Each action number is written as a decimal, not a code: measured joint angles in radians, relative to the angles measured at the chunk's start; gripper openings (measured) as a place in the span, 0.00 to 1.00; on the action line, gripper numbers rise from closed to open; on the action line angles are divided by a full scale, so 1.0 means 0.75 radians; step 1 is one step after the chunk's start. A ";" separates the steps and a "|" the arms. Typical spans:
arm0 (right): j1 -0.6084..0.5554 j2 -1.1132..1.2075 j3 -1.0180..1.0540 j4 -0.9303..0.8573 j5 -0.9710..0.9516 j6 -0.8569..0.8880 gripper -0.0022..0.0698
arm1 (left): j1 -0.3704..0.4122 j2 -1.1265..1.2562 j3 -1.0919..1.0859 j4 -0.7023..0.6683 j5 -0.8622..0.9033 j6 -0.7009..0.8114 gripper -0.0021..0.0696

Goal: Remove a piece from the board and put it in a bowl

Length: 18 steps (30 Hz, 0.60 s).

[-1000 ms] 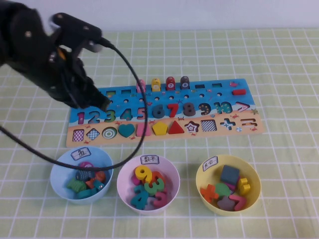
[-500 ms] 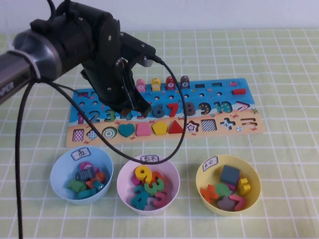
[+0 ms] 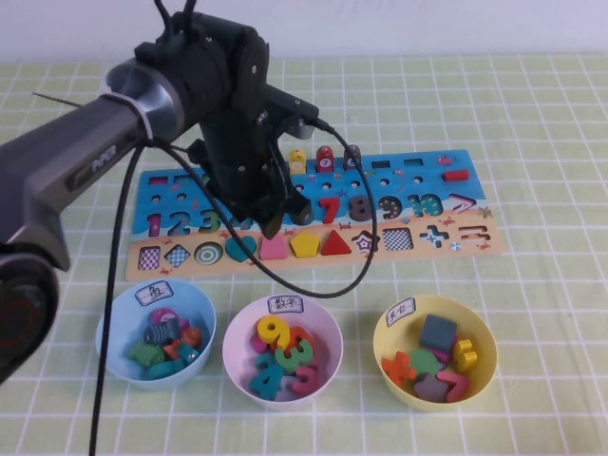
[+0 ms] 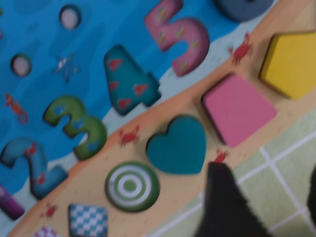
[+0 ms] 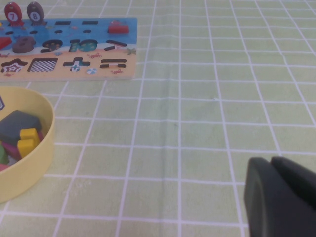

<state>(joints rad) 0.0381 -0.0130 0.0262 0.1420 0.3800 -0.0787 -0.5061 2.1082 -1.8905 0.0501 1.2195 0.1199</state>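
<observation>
Pink and flat, the piece (image 4: 239, 109) lies in its slot on the tan strip of the board (image 3: 456, 201), between the teal heart (image 4: 178, 145) and the yellow pentagon (image 4: 291, 62). In the high view the same piece (image 3: 275, 249) is partly covered by the left claw (image 3: 269, 221), which hangs just above it at the near edge of the board. In the left wrist view one dark fingertip (image 4: 224, 202) is seen near the pink piece, over the board's edge and the cloth, and a second one only shows at the border of the picture, so the fingers stand apart and nothing is between them. The board rests on the counter (image 3: 551, 123), which has a green checked cloth. Nearer to the robot stand three bowls in a row: the blue bowl (image 3: 112, 332), the pink bowl (image 3: 237, 334) and the yellow bowl (image 3: 480, 337), each with coloured pieces inside. The right claw (image 5: 279, 197) is low over the cloth, well apart from the board, to the right of the yellow bowl (image 5: 29, 168); its fingers lie together.
</observation>
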 joint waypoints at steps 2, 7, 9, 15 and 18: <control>0.000 0.000 0.000 0.000 0.000 0.000 0.01 | 0.000 0.027 -0.034 -0.021 0.002 0.000 0.54; 0.000 0.000 0.000 0.000 0.000 0.000 0.01 | 0.000 0.102 -0.108 -0.033 0.002 0.000 0.61; 0.000 0.000 0.000 0.000 0.000 0.000 0.01 | 0.000 0.123 -0.120 -0.035 0.002 0.000 0.62; 0.000 0.000 0.000 0.000 0.000 0.000 0.01 | 0.000 0.157 -0.122 -0.046 0.002 0.000 0.62; 0.000 0.000 0.000 0.000 0.000 0.000 0.01 | -0.006 0.166 -0.125 -0.046 0.002 0.000 0.62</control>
<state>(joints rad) 0.0381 -0.0130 0.0262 0.1420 0.3800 -0.0787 -0.5104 2.2331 -1.9846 0.0154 1.2207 0.1199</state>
